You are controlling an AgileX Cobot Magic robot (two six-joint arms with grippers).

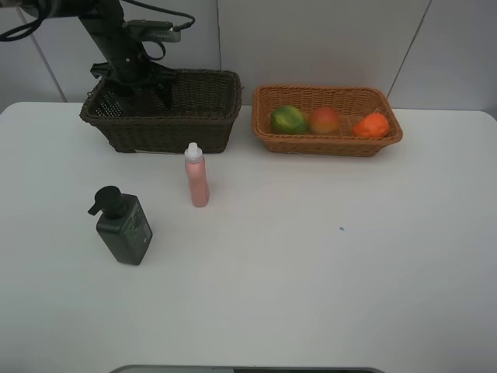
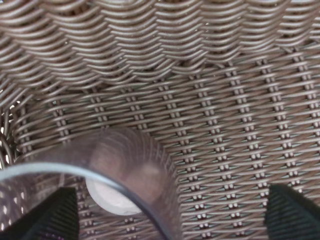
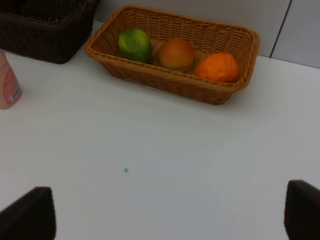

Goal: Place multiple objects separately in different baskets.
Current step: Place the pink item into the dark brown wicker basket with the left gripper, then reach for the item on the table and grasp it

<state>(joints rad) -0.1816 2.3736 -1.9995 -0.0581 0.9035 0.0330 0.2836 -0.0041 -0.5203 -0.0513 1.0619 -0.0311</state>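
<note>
Cup: translucent pinkish cup point(image 2: 125, 180) sits on the floor of the dark brown basket point(image 1: 202, 116).
Left gripper point(image 2: 170, 215): jaws spread wide, cup unclamped.
Right gripper point(image 3: 170, 217): jaws apart, empty, above the counter point(image 3: 150, 150).
Advice: lift straight up, clear of the cup's rim.

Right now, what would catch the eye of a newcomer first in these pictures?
A green fruit, a peach and an orange lie in the light basket, back right. Back left, the left arm reaches into the dark basket, jaws open over a clear cup. Before that basket, a pink bottle and a pump bottle stand on the table.
</note>
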